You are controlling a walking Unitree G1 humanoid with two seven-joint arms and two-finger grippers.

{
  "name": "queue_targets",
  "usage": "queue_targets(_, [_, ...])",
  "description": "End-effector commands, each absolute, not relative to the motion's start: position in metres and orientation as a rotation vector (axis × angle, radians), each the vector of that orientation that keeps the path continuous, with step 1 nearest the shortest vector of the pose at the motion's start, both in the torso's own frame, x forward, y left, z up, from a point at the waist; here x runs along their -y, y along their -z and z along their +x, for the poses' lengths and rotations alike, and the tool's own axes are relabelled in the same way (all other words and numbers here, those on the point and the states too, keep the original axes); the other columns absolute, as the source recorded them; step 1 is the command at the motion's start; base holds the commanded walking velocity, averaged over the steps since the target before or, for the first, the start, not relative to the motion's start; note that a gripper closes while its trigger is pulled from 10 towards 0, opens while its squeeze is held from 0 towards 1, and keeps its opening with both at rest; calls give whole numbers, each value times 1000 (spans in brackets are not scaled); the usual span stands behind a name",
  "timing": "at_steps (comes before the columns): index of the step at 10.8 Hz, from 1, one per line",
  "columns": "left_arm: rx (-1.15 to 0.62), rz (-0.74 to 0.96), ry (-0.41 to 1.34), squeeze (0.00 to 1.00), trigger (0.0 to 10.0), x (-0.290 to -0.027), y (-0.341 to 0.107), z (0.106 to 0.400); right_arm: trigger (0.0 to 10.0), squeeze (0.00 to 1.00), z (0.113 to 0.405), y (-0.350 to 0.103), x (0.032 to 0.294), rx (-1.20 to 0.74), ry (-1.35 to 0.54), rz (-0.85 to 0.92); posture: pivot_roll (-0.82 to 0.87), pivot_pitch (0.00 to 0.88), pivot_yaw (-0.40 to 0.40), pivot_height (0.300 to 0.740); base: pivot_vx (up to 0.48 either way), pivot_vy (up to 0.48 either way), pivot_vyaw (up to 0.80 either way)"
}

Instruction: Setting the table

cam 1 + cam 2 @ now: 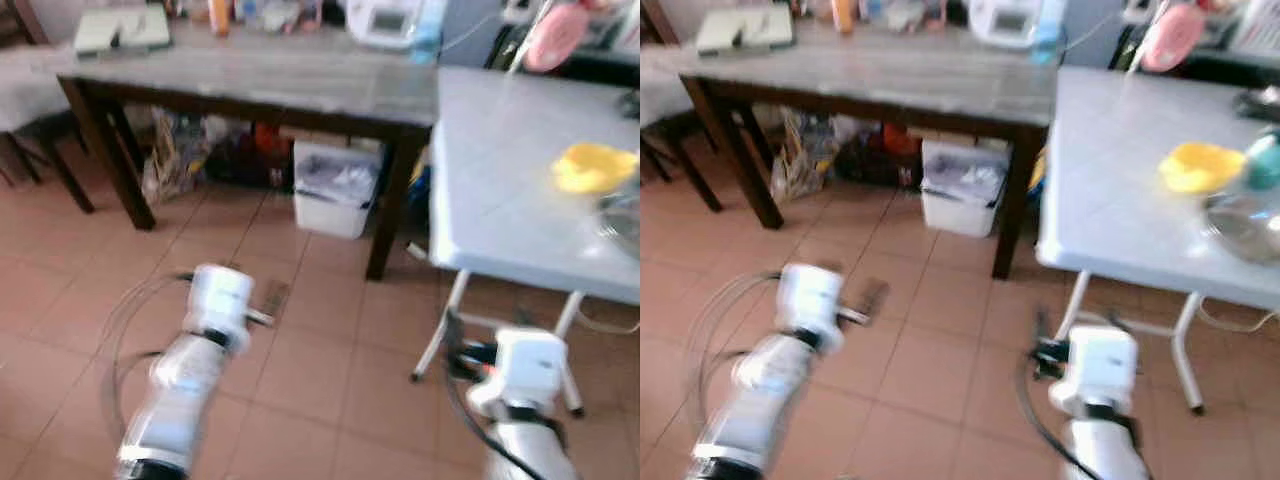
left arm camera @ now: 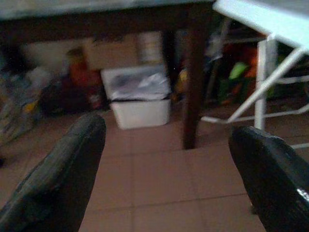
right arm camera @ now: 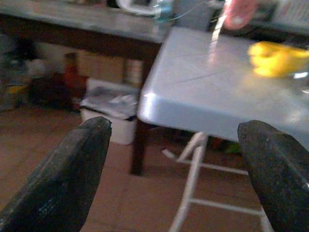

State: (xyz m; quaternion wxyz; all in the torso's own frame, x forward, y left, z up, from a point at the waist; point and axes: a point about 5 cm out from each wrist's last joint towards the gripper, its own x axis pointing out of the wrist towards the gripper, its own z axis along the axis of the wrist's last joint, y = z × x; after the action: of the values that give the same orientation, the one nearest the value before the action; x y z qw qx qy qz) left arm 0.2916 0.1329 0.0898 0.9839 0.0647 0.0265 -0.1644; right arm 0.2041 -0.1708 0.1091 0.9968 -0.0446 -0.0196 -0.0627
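**A:** Where does the job stand?

**B:** Hardly begun, I'd judge. The white folding table (image 1: 1120, 190) fills the right side of the head views, and the things to be laid sit at its far right edge: a yellow bowl (image 1: 1198, 166) in the upper right, with a metal plate or lid (image 1: 1245, 228) just below it. Something teal (image 1: 1264, 160) touches the right border; I can't tell what it is.

**A:** And the arms?

**B:** Both low in the frame, over the tiled floor (image 1: 940, 330). The left gripper (image 2: 166, 174) has its fingers spread wide with nothing between them; its wrist camera looks under the dark wooden table (image 1: 250, 85) at a white bin (image 2: 140, 99). The right gripper (image 3: 176, 179) is likewise spread and empty, aimed at the near edge of the white table, the bowl in its upper right.

**A:** So what makes the next step go well?

**B:** Close in first. The views are blurred, so let the body settle before reaching. The right arm is the nearer one; it should rise above the tabletop edge rather than drive at it, then come down over the bowl's rim. Mind the slim white legs (image 1: 1185, 350) below.
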Motion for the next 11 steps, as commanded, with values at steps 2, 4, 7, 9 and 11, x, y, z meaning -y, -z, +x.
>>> queue_targets(2, [-50, 155, 301, 0, 10000, -144, -91, 294, 10000, 0, 206, -112, 166, 53, 121, -79, 122, 101, -26, 740, 0, -334, 0])
queue_targets(4, [-46, 160, 302, 0, 10000, -144, -92, 294, 10000, 0, 207, -112, 166, 57, 119, -83, 130, 99, -25, 740, 0, -349, 0])
queue_targets(7, [-48, 163, 305, 0, 10000, -144, -91, 294, 10000, 0, 205, -111, 167, 54, 125, -97, 129, 102, -24, 740, 0, -347, 0])
queue_targets(9, [-48, 166, 309, 0, 10000, -143, -91, 293, 10000, 0, 205, -109, 165, 50, 121, -102, 129, 104, -21, 740, 0, -349, 0])
queue_targets(11, [-50, 166, 315, 0, 10000, -142, -90, 293, 10000, 0, 204, -109, 166, 48, 129, -102, 125, 108, -17, 740, 0, -347, 0])
